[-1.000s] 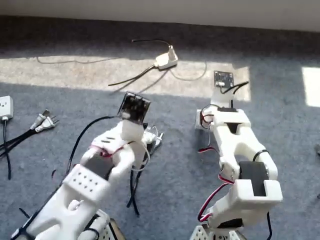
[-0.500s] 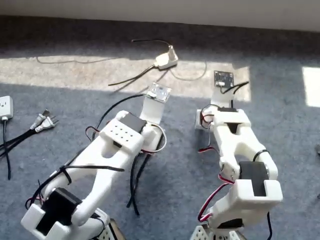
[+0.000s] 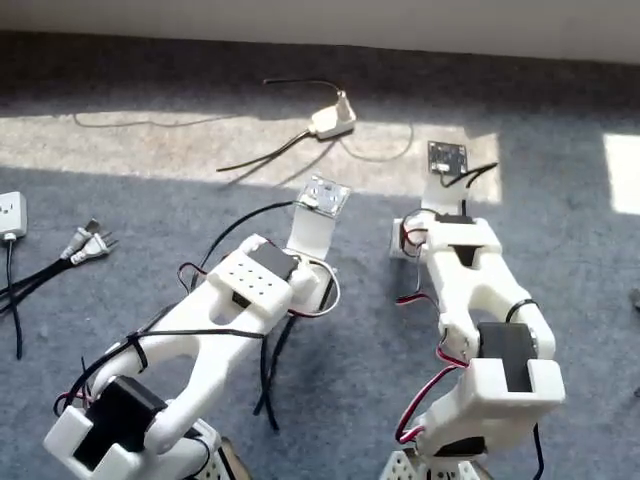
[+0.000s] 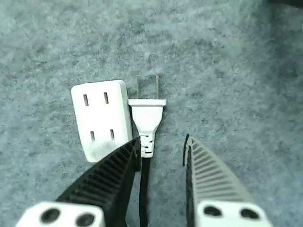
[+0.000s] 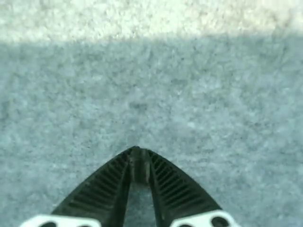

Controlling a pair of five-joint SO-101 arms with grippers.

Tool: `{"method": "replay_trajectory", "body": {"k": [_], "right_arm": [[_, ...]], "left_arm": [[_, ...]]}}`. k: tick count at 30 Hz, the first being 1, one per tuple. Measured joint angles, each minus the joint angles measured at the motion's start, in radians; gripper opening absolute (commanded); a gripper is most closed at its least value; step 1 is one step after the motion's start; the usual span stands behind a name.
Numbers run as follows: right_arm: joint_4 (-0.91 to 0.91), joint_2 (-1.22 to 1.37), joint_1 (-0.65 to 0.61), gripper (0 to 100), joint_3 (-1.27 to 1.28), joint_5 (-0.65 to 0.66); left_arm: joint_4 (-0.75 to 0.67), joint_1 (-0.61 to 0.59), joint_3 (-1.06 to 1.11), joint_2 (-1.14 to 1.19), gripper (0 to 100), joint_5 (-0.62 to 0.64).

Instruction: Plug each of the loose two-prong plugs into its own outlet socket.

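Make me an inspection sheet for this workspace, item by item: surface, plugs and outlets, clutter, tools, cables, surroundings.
Surface: grey carpet, with a sunlit band across its far part.
Job's things: white outlet block lies flat, with a white two-prong plug close beside it, unplugged. A second outlet and two loose plugs are at the high view's left edge. Another white block lies farther off.
Clutter: nothing seen.
Tools: left tool open, its fingers on either side of the plug's cord; right tool shut over bare carpet.
Cables: black cord runs from the plug; black cords run from the loose plugs.
Surroundings: pale wall strip along the far edge.
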Motion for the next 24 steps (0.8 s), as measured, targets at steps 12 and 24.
{"method": "replay_trajectory", "body": {"k": [12, 24], "right_arm": [[0.0, 0.0, 0.0, 0.9, 0.0, 0.0], [0.0, 0.002, 0.0, 0.9, 0.0, 0.0]], "left_arm": [[0.107, -0.04, -0.265, 0.362, 16, 0.0], [0.219, -0.074, -0.416, 0.474, 16, 0.0]]}}
